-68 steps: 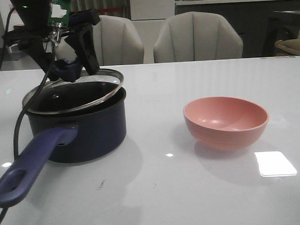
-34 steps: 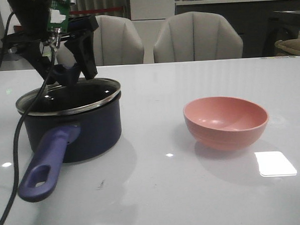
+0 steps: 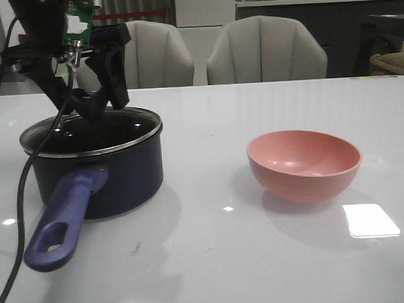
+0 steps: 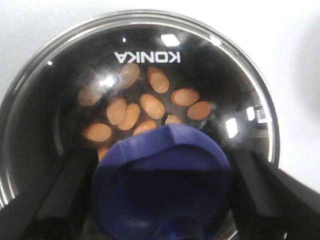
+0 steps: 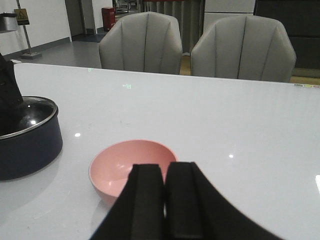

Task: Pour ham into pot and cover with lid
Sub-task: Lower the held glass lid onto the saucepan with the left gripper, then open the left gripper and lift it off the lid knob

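The pot serves as the reference point. It stands on the white table, with its long purple-blue handle extending toward the camera in the front view.

The lid sits flat on the pot, its metal rim level with the pot's rim all the way round. The left wrist view confirms this: the glass pane covers the full opening and carries the word "KONKA".

The ham lies inside the pot, under the lid. About a dozen orange-pink pieces are visible through the glass, grouped on the pot floor.

The left gripper is directly above the pot. Its two black fingers stand on either side of the dark blue knob, spread slightly wider than the knob; whether they touch it cannot be determined.

The pink bowl stands well apart from the pot, on the side away from the left arm. It appears empty.

The right gripper is on the near side of the pink bowl, well away from the pot. Its jaws are closed together and hold nothing.
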Action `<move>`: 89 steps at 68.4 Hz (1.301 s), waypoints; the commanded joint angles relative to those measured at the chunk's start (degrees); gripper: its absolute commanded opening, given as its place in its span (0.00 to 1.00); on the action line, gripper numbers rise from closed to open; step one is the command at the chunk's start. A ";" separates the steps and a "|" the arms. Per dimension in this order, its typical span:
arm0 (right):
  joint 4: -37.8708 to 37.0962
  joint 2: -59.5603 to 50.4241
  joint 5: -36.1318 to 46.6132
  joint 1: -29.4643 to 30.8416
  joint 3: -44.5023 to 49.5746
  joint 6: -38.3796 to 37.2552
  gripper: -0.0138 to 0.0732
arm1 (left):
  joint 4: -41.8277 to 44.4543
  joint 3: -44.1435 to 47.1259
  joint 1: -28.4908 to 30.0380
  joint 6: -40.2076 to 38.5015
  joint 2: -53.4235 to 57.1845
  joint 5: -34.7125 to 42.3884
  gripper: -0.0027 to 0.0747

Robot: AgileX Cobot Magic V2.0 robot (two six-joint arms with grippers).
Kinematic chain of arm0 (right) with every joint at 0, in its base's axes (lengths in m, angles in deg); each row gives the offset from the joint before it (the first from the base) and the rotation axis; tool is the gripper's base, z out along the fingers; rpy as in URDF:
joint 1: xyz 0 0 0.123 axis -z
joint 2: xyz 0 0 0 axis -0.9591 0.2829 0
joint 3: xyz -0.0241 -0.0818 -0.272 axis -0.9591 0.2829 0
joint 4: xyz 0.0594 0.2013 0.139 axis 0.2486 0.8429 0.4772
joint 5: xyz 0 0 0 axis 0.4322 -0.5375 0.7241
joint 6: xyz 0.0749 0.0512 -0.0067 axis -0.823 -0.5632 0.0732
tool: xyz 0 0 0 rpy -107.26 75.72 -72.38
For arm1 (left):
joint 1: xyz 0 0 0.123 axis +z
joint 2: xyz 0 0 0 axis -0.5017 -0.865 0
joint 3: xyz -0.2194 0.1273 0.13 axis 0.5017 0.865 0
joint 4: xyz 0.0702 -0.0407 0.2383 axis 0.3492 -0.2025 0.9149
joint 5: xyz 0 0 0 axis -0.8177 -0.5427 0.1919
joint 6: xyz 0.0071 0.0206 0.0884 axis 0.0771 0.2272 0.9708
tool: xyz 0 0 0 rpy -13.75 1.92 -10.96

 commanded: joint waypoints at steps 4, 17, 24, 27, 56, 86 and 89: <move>-0.08 0.38 4.36 -0.09 -1.59 0.26 0.34 | 0.11 -1.83 -0.39 0.19 3.15 0.95 0.76; -0.08 0.38 4.36 -0.09 -1.59 0.26 0.34 | 1.37 -4.82 -0.39 0.19 3.15 -2.27 0.78; -0.08 0.38 4.36 -0.09 -1.59 0.26 0.34 | 1.70 -6.04 -0.39 0.19 3.15 -3.24 0.78; -0.08 0.38 4.36 -0.09 -1.59 0.26 0.34 | 1.70 -7.01 -0.39 0.19 3.15 -4.18 0.78; -0.08 0.38 4.36 -0.09 -1.59 0.26 0.34 | 1.66 -7.67 -0.39 3.41 13.52 -5.93 0.77; -0.08 0.38 4.36 -0.09 -1.59 0.26 0.34 | 5.32 25.66 -0.39 3.47 46.65 17.69 0.77; -0.08 0.38 4.36 -0.09 -1.59 0.26 0.34 | 6.06 29.01 -0.39 3.47 50.41 19.81 0.77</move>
